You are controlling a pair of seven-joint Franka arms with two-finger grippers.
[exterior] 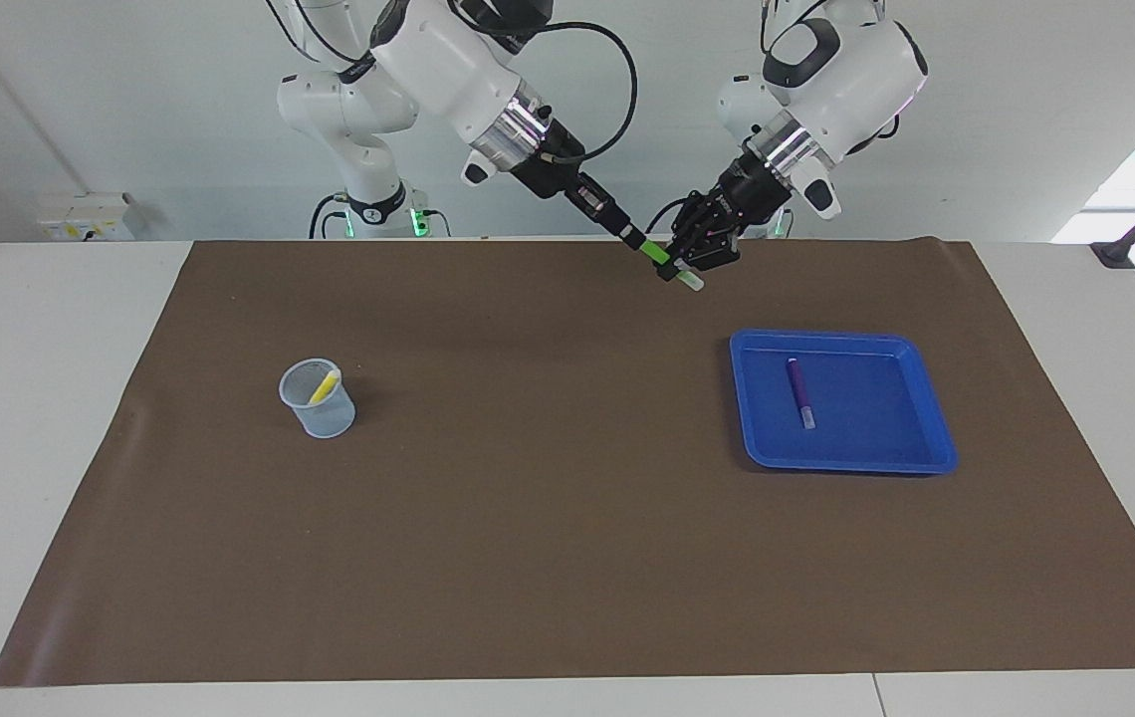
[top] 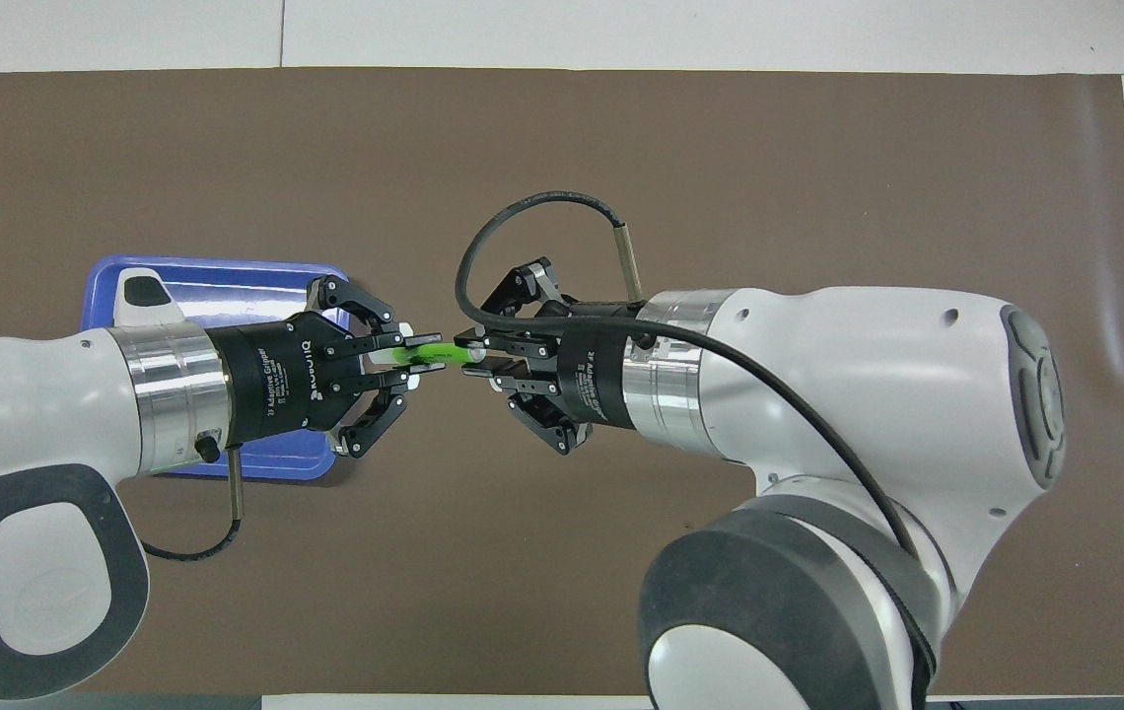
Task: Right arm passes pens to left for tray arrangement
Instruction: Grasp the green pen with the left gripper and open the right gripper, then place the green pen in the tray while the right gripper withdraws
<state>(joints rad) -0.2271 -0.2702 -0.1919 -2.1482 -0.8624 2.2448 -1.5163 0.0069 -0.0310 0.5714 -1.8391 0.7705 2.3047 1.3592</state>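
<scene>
1. While both grippers meet above the brown mat [exterior: 567, 558], I see the left gripper [top: 421, 357] clamped on the green pen [top: 436, 352].
2. Right gripper [top: 475, 353] grips its other end.
3. Purple pen [exterior: 799, 391] lies in the tray [exterior: 926, 453].

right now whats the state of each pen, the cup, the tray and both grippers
bright green marker pen: up in the air between both grippers, over the brown mat
left gripper: shut on the green pen
right gripper: gripping the green pen's other end
purple marker pen: lying flat in the tray
shallow blue plastic tray: flat on the mat, holding only the purple pen
yellow marker pen: leaning in the cup
small translucent cup: upright on the mat
</scene>
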